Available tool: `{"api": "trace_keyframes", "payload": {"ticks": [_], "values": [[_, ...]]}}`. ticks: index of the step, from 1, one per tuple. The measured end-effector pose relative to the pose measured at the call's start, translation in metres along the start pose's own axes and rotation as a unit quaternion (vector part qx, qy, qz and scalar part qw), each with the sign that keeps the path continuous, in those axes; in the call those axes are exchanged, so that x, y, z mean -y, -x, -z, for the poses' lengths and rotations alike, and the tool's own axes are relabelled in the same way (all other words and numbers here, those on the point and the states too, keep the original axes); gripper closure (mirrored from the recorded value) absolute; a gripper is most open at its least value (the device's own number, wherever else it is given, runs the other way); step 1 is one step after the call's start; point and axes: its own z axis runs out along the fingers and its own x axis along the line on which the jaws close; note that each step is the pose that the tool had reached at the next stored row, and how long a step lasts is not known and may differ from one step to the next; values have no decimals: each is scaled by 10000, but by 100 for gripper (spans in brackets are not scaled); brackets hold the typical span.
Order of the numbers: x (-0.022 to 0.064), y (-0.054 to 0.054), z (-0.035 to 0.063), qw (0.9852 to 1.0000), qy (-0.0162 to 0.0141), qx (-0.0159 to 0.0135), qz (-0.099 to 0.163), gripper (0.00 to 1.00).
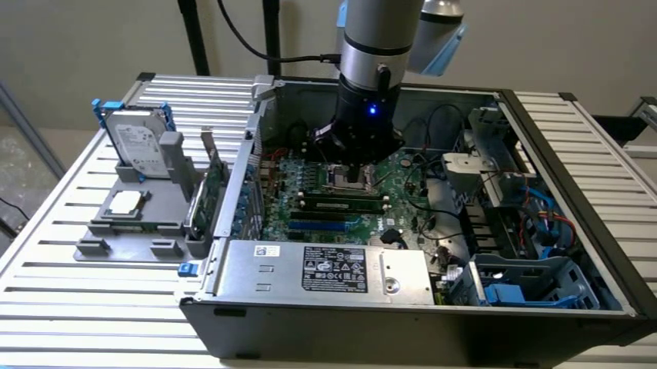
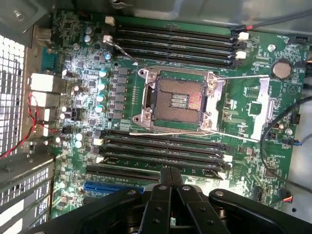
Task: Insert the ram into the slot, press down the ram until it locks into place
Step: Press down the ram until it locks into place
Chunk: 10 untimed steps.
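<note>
The gripper (image 2: 170, 171), fingers pressed together and empty, is poised at the slot's (image 2: 163, 152) 6 o'clock; the ram (image 1: 339, 205) is seated, presumably for pressing.

The arm (image 1: 378, 38) is a silver-grey cylinder with a pale blue joint cap beside it and black cables trailing off. Just below the cylinder sits a black wrist block showing 1 small blue light, and the gripper (image 2: 170, 195) is black, with linked bars and round silver pivot screws.

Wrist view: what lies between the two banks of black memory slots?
The square metal CPU socket lies between one bank of slots and the other bank, seen in the wrist view.
</note>
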Motion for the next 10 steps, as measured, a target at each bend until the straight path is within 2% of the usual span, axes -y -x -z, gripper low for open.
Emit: {"api": "trace_keyframes", "payload": {"ticks": [5, 10], "values": [[0, 0, 0, 9991, 8, 11, -418, 89], [0, -1, 0, 9990, 19, 12, -446, 89]]}}
